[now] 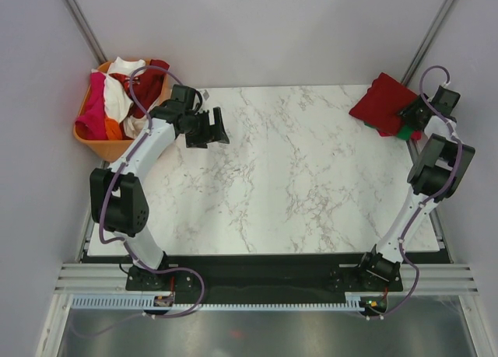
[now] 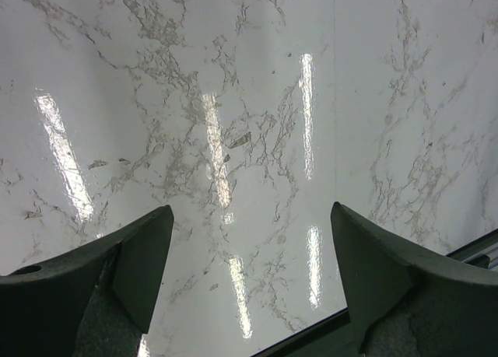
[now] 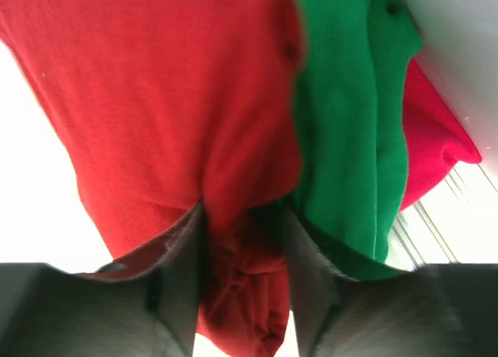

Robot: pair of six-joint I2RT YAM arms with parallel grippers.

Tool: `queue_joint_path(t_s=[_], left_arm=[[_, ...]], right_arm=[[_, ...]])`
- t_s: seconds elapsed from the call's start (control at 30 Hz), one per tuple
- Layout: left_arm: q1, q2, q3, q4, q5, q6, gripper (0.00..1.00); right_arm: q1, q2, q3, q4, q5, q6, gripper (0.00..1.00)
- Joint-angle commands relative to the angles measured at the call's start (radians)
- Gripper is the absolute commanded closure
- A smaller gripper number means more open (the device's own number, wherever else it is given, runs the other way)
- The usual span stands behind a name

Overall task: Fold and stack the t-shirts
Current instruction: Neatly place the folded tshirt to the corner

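Marble counter point(image 1: 296, 186) fills most of the overhead view, bare across its middle. At its far left corner the orange basket point(image 1: 99, 147) holds the unfolded t-shirts point(image 1: 117, 89), pink-red, white, dark red and orange in a heap. At the far right corner lies the folded stack: a dark red t-shirt point(image 1: 380, 100) on top, a green t-shirt point(image 1: 405, 132) showing under its edge. The left gripper point(image 1: 208, 129) hangs over bare counter beside the basket, jaws wide apart and empty. The right gripper point(image 1: 414, 114) is at the stack with a bunch of dark red cloth between its fingers point(image 3: 175, 271); I cannot tell whether that cloth is pinched or loose. If it snags on a finger as this arm lifts, the top fold could be dragged open. The stack could also slide off the counter's edge, which it lies close to.
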Motion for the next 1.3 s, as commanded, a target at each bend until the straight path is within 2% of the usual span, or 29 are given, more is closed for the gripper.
queue_joint_path(t_s=[0.0, 0.07, 0.1, 0.17, 0.27, 0.47, 0.6, 0.73, 0.83, 0.97, 1.07, 1.27], left_arm=[[-0.001, -0.001, -0.006, 0.024, 0.017, -0.021, 0.11], [-0.001, -0.001, -0.006, 0.024, 0.017, -0.02, 0.11], [-0.001, -0.001, -0.006, 0.024, 0.018, -0.02, 0.11], [-0.001, -0.004, -0.004, 0.024, 0.017, -0.018, 0.11], [0.001, -0.01, -0.007, 0.022, 0.02, -0.018, 0.11], [-0.001, -0.019, -0.009, 0.024, 0.012, -0.017, 0.11], [-0.001, -0.029, -0.012, 0.024, 0.007, -0.015, 0.11], [-0.001, -0.032, -0.013, 0.024, 0.007, -0.015, 0.11], [0.001, -0.033, -0.013, 0.024, 0.007, -0.015, 0.11], [-0.002, -0.032, -0.013, 0.024, 0.007, -0.015, 0.11], [-0.001, -0.029, -0.015, 0.024, 0.007, -0.015, 0.11], [-0.001, -0.036, -0.021, 0.024, 0.007, -0.015, 0.11]], right_arm=[[-0.138, 0.083, -0.015, -0.063, 0.173, 0.16, 0.45], [-0.136, 0.082, 0.003, -0.064, 0.159, 0.157, 0.41], [-0.135, 0.061, 0.007, -0.063, 0.158, 0.148, 0.35], [-0.118, 0.029, 0.02, -0.078, 0.176, 0.132, 0.3], [-0.081, -0.045, 0.077, -0.131, 0.206, 0.08, 0.14], [-0.003, -0.179, 0.189, -0.213, 0.237, 0.025, 0.02], [0.011, -0.292, 0.128, -0.219, 0.257, 0.028, 0.02], [0.012, -0.354, -0.022, -0.205, 0.285, 0.011, 0.02], [0.012, -0.337, -0.084, -0.182, 0.271, -0.006, 0.02], [0.02, -0.297, -0.105, -0.159, 0.124, 0.006, 0.06], [0.06, -0.283, -0.119, -0.147, 0.069, -0.01, 0.09], [0.103, -0.22, -0.099, -0.164, 0.047, -0.02, 0.12]])
